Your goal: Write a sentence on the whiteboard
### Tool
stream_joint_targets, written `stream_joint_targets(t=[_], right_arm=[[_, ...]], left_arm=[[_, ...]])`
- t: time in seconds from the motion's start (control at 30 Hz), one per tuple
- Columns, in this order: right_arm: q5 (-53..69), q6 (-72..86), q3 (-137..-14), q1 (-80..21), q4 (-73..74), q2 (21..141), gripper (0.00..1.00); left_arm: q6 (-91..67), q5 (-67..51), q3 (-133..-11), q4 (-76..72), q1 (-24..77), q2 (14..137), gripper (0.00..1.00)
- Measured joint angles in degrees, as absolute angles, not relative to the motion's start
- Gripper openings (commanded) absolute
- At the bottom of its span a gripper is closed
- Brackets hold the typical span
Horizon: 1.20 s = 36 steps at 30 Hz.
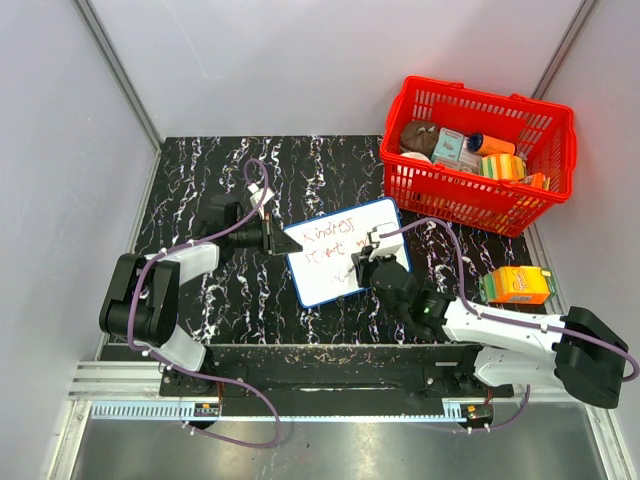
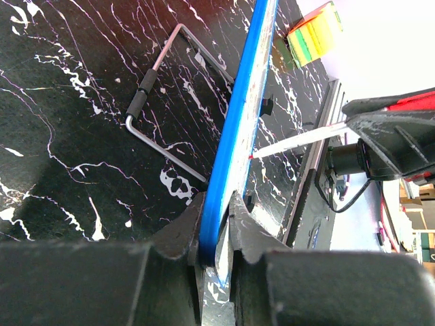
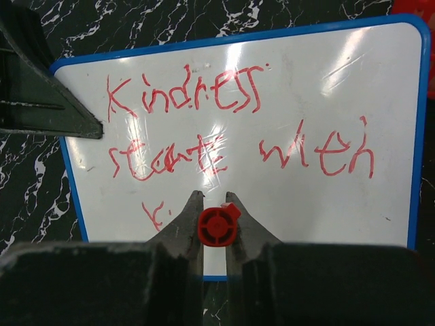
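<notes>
On the black marbled table (image 1: 230, 300) the whiteboard (image 1: 325, 280) sits mid-table, near and left of the red basket (image 1: 560, 150). The left gripper (image 2: 217, 217) pinches only its left edge, so writing pressure could swing or tilt the board and skew the strokes. The right gripper (image 3: 214, 204) is clamped on a red marker (image 3: 217, 226), tip at the board. A slip there would smear the sentence (image 3: 166, 159), whose barely begun third line sits close to the board's near edge
</notes>
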State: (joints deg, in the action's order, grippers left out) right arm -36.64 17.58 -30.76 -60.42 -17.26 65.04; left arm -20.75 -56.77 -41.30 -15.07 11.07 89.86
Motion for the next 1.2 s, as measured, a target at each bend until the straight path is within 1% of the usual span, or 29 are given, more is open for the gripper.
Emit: stream_joint_targets(t=[0.47, 1.2], right_arm=[[-36.95, 15.75, -32.62, -58.33, -18.37, 65.76, 0.0], [-34.85, 19.11, -30.7, -58.33, -14.98, 63.72, 0.0]], left_arm=[[-20.78, -56.75, -41.3, -15.05, 11.07, 89.86, 0.0], [-20.75, -56.75, -41.3, -15.05, 11.07, 89.86, 0.0]])
